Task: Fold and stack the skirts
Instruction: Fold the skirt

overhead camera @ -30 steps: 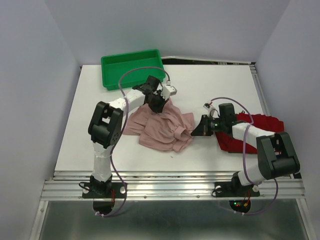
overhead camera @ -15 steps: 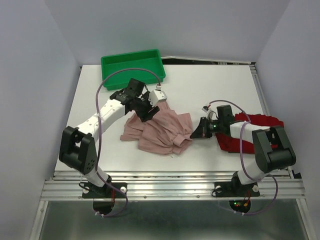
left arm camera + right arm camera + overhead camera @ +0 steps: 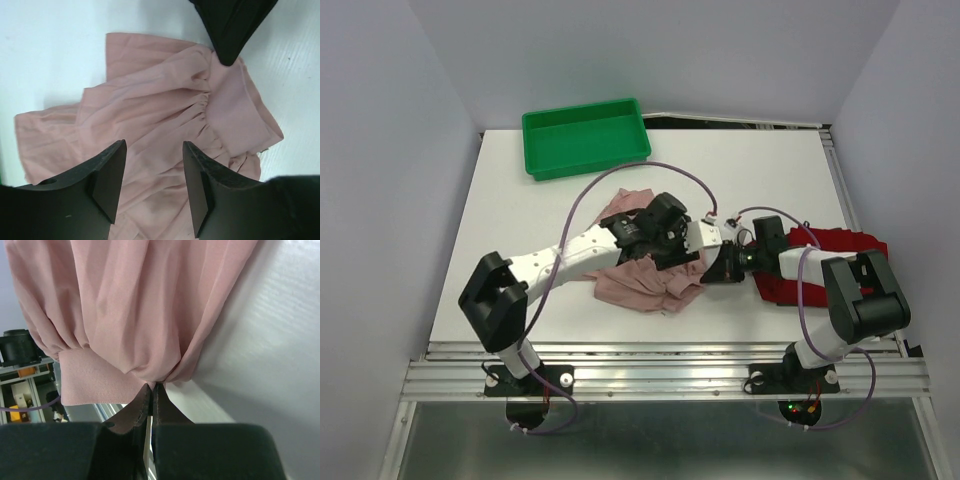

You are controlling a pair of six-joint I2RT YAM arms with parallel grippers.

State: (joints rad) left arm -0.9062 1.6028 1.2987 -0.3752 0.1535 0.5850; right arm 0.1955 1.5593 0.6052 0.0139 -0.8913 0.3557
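The left gripper (image 3: 153, 149) has swung across the pink ruffled skirt (image 3: 638, 285), bunched mid-surface (image 3: 750, 170), to its right edge, open and empty, beside the right gripper (image 3: 151, 388) pinched shut on that edge, so a fold looks close at hand — the dark red skirt (image 3: 845, 245) lies untouched at the right.

Robot lab cell, plain walls (image 3: 380, 150), white table (image 3: 740, 170), aluminium mounting rail (image 3: 660, 375)

- Two skirts: one dusty pink skirt (image 3: 638, 287) and one dark red skirt (image 3: 845, 245).
- One green tray (image 3: 585, 140).
- Two robot arms: the left arm (image 3: 575, 250) and the right arm (image 3: 795, 262).
- Two pincers: the left pincer (image 3: 152, 150) and the right pincer (image 3: 151, 388).
- One white surface (image 3: 520, 220).
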